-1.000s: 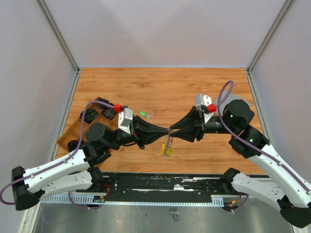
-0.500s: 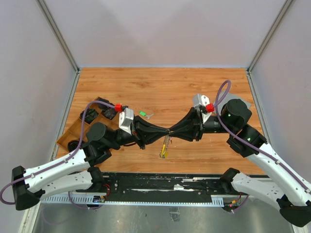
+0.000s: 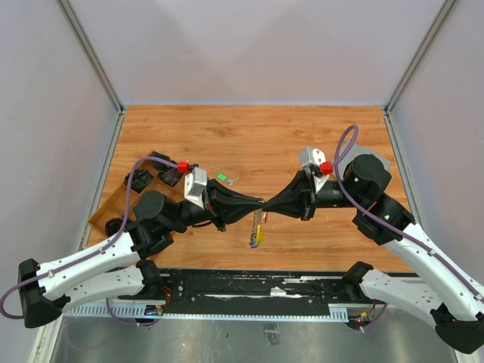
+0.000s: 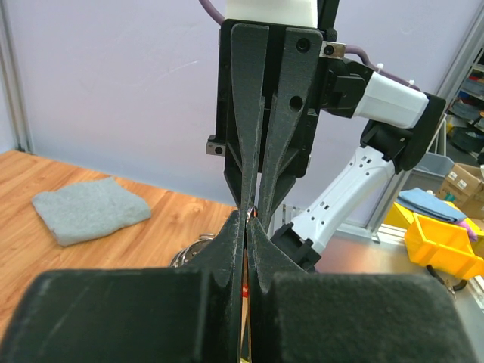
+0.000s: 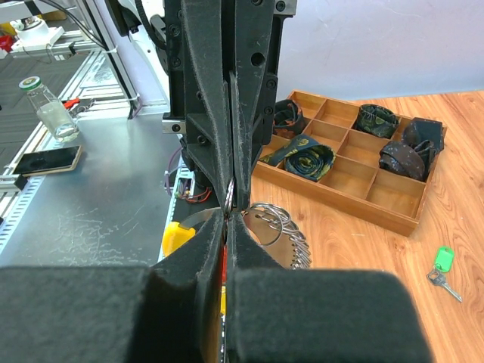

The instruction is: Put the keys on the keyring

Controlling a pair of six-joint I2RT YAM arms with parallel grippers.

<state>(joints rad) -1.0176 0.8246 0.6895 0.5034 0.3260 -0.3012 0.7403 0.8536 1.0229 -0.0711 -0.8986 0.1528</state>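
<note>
Thin silver metal keyring (image 3: pixel 259 221) hangs mid-tabletop, off the surface, from the point where the two grippers' tips meet. In the top view its long axis runs as a short streak from the tips toward the near edge, leaning slightly left. A yellow-headed key (image 3: pixel 258 237) sits at the low end.

Left gripper (image 3: pixel 259 205) is closed, with a sliver of ring showing at its tips in the right wrist view. Right gripper (image 3: pixel 265 203) is also closed, its tips pressed nose to nose against the left's. What it pinches cannot be made out.

Both wrist views are cut off by their own black fingers. Only silver loops, a fleck of red and a corner of yellow show past them; single keys cannot be counted.

A small green-headed key (image 3: pixel 222 178) lies flat and alone on the wooden tabletop (image 3: pixel 249 136), beyond the left gripper. A compartmented wooden tray (image 5: pixel 340 200) holding dark rolled items (image 5: pixel 306 160) sits at the left edge. A folded grey cloth (image 4: pixel 89 208) lies on the right, mostly hidden under the right arm from above.
</note>
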